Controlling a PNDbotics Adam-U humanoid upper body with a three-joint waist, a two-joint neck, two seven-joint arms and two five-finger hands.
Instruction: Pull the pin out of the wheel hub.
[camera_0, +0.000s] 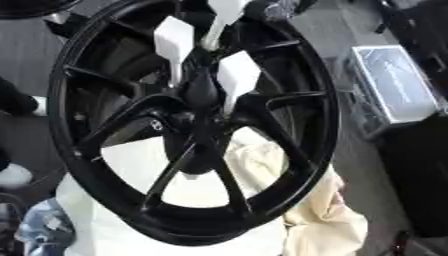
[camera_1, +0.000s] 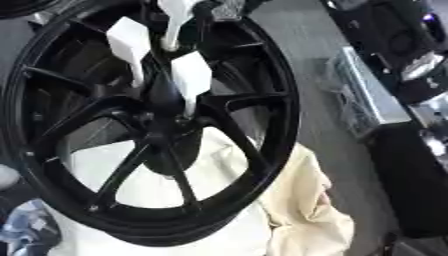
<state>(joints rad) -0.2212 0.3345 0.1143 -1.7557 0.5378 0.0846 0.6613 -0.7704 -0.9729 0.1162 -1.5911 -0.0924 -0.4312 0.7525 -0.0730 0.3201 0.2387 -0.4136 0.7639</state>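
- Black spoked wheel (camera_0: 192, 125) stands tilted, filling the view, resting on cream cloth (camera_0: 262, 165).
- Three white pins (camera_0: 238, 75) with flared heads stick out around its hub (camera_0: 199, 95).
- Silver case (camera_0: 394, 85) lies right.
- A robot hand shows in part at the top edge.

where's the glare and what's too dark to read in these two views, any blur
Left eye view: the white pins are blown out, with no surface detail; the black wheel hub merges into the spokes. Soft blur throughout. Right eye view: glare on the silver case at right; the dark machinery in the upper right corner is mostly shadow, and the cream cloth under the wheel is evenly lit.
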